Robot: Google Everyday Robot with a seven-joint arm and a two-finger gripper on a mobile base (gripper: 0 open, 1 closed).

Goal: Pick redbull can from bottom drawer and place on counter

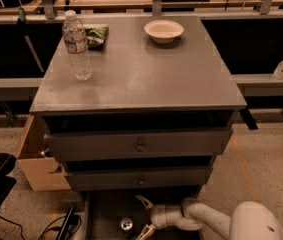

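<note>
The redbull can (126, 224) stands upright on the dark floor of the open bottom drawer (106, 206), showing only its shiny silver top. My gripper (144, 215) is down in the drawer just right of the can, fingers spread open and empty, one fingertip (140, 199) above and one below the can's level. The white arm (206, 219) reaches in from the lower right. The counter (146, 74) is the grey metal cabinet top above.
On the counter stand a clear water bottle (77, 46), a green snack bag (96, 35) and a white bowl (163, 31). Two knobbed drawers (140, 146) sit slightly open above the bottom drawer. A wooden box (36, 159) is to the cabinet's left.
</note>
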